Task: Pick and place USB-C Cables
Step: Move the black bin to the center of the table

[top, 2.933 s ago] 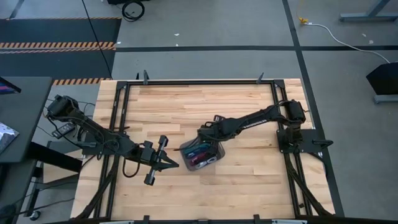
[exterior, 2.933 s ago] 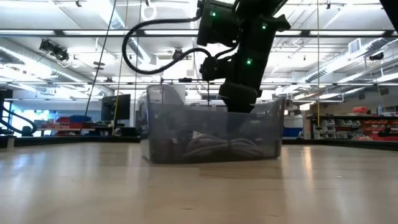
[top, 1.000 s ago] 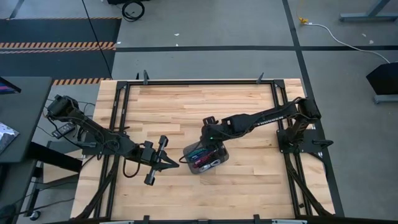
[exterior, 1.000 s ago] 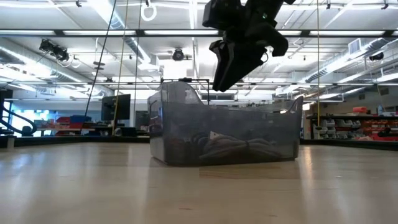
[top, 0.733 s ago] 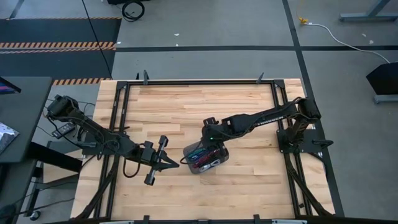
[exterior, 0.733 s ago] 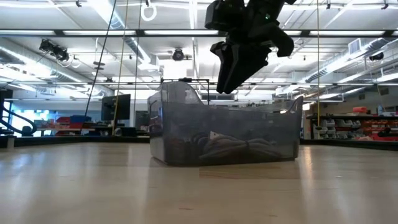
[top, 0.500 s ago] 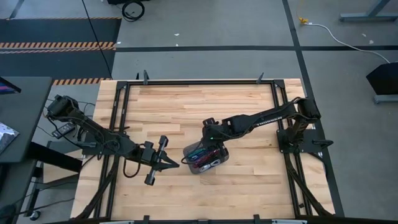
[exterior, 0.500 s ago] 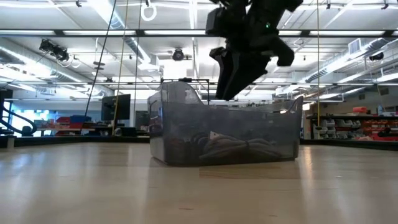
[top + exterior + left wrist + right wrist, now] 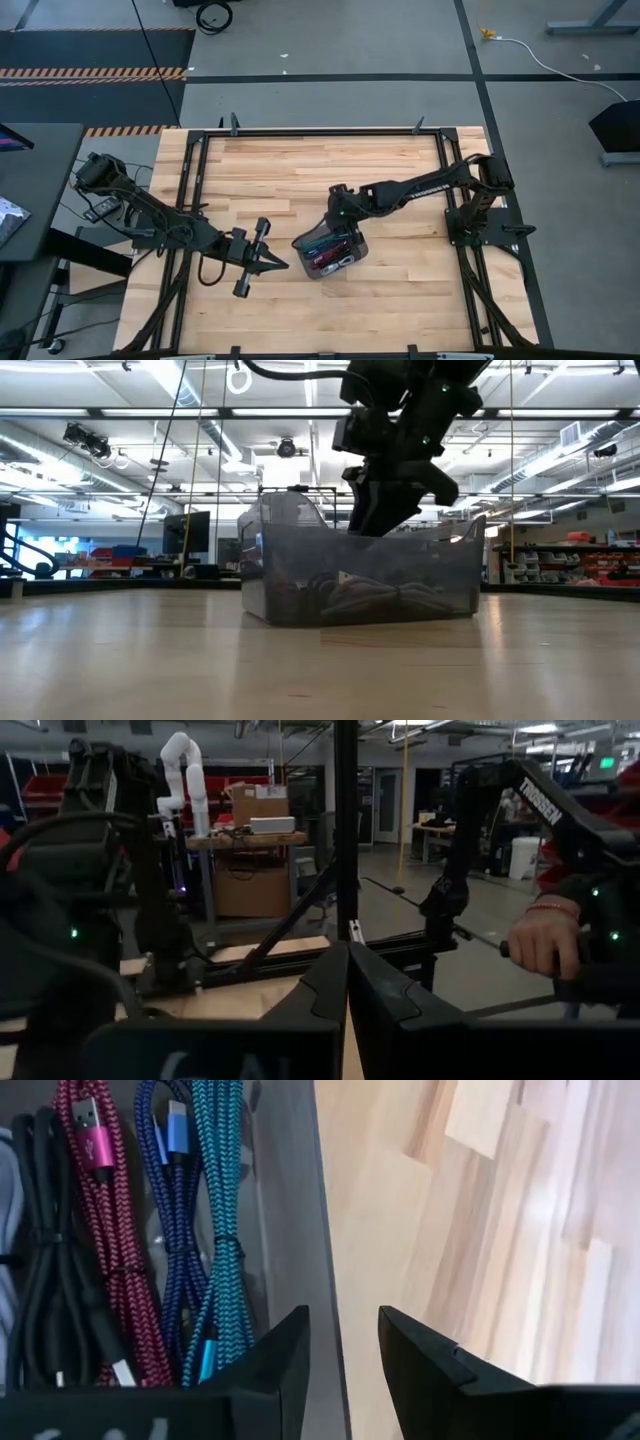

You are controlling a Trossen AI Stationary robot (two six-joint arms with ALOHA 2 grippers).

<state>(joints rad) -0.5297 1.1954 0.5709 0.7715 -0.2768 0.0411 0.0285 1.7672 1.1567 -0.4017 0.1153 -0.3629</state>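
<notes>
Braided cables, 4 showing up close: teal (image 9: 215,1230), blue (image 9: 165,1200), dark red (image 9: 100,1210) and black (image 9: 40,1260), lying side by side in the grey tray (image 9: 352,250). Right gripper (image 9: 342,1342) has dropped lower over the tray's wall than a second ago, fingers spread astride it. Left gripper (image 9: 281,264) waits nearby, fingers pressed together.

A grey rounded tray (image 9: 357,250) is sitting near the middle of the pale wooden table (image 9: 300,170). Beyond the table, a white robot arm (image 9: 182,765) is standing over a cluttered workbench (image 9: 240,838), and a person's hand (image 9: 543,940) is gripping a dark handle.
</notes>
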